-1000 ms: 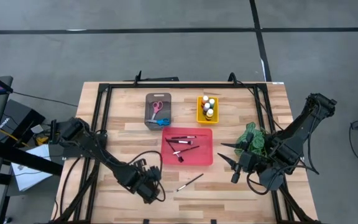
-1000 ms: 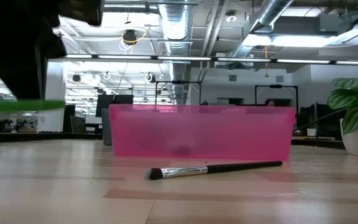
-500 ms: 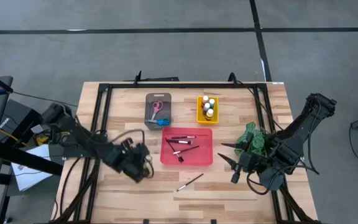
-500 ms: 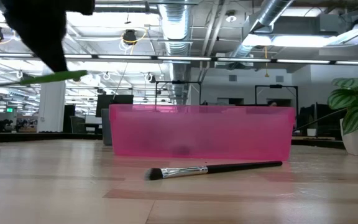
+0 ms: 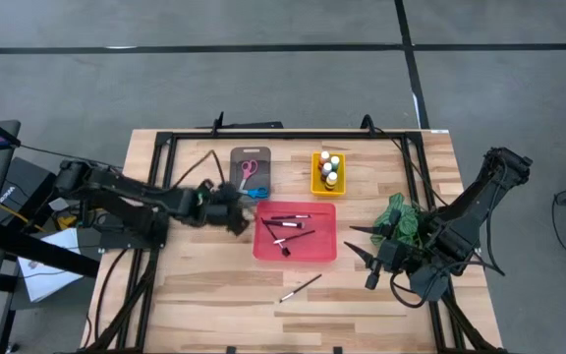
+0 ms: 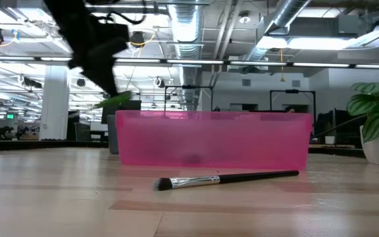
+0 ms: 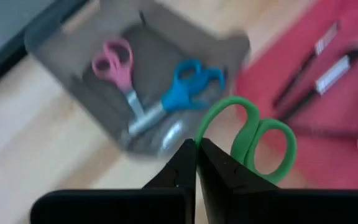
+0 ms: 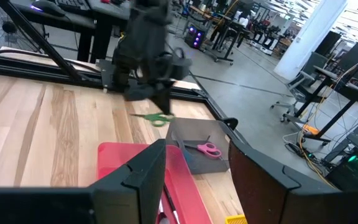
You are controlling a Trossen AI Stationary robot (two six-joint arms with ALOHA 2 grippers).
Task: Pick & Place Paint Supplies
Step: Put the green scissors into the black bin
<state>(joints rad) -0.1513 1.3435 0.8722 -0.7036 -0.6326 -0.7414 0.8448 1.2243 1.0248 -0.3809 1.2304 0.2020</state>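
My left gripper [image 5: 230, 210] [image 7: 196, 148] is shut on green-handled scissors [image 7: 253, 140] [image 8: 155, 118] and hangs over the table beside the grey tray's [image 5: 236, 183] near edge, left of the red tray [image 5: 259, 254]. Pink scissors [image 7: 113, 59] and blue scissors [image 7: 182, 87] lie flat in the grey tray. Several brushes [image 5: 287, 228] lie in the red tray. One brush [image 6: 226, 179] [image 5: 300, 287] lies flat on the table near the front edge. My right gripper [image 5: 361, 249] [image 8: 194, 180] stands open at the right, by the plant [image 5: 401, 218]. My left gripper pinches the green scissors between its two shut fingers, right beside one handle loop [image 7: 205, 129]. Both loops stick out past the fingertips, and the fingers hide the blades. The fingers slant down from the table's left. The scissors are lifted clear of the table [image 6: 117, 100].
A yellow tray [image 5: 315, 177] with small paint bottles stands behind the red tray. A black frame [image 5: 165, 147] runs along the table's far and side edges. Bare wood lies left of and in front of the red tray.
My left gripper has swung from near the table's front edge toward the far side, up to the grey tray, rising a little and rolling as it went. The green scissors have travelled with it, clear of the table.
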